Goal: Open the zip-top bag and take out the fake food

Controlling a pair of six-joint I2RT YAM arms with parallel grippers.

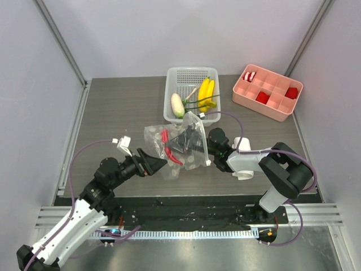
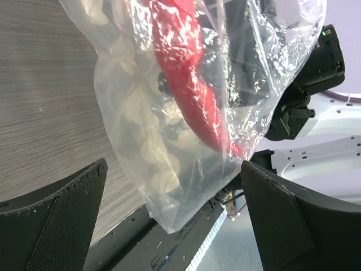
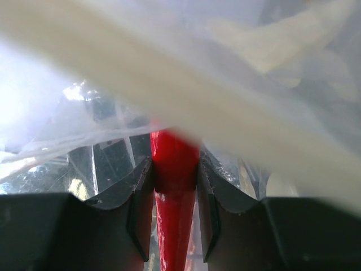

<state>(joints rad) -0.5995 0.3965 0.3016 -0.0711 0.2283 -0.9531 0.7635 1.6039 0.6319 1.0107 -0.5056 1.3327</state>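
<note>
The clear dotted zip-top bag (image 1: pixel 176 148) is held up off the table, mouth toward the right. My right gripper (image 1: pixel 186 142) reaches inside it and is shut on a red chili (image 3: pixel 175 169), a piece of the fake food, pinched between both pads. In the left wrist view the chili (image 2: pixel 186 73) shows through the bag's plastic (image 2: pixel 146 158). My left gripper (image 2: pixel 175 209) stands open, with the bag's lower corner hanging between its fingers and touching neither. From above, the left gripper (image 1: pixel 159 164) sits at the bag's near-left corner.
A white basket (image 1: pixel 170 101) behind the bag holds a yellow banana bunch (image 1: pixel 206 92), a white radish (image 1: pixel 177 105) and green stems. A pink tray (image 1: pixel 243 93) with red blocks stands at the back right. The table's near edge and black rail run just below the bag.
</note>
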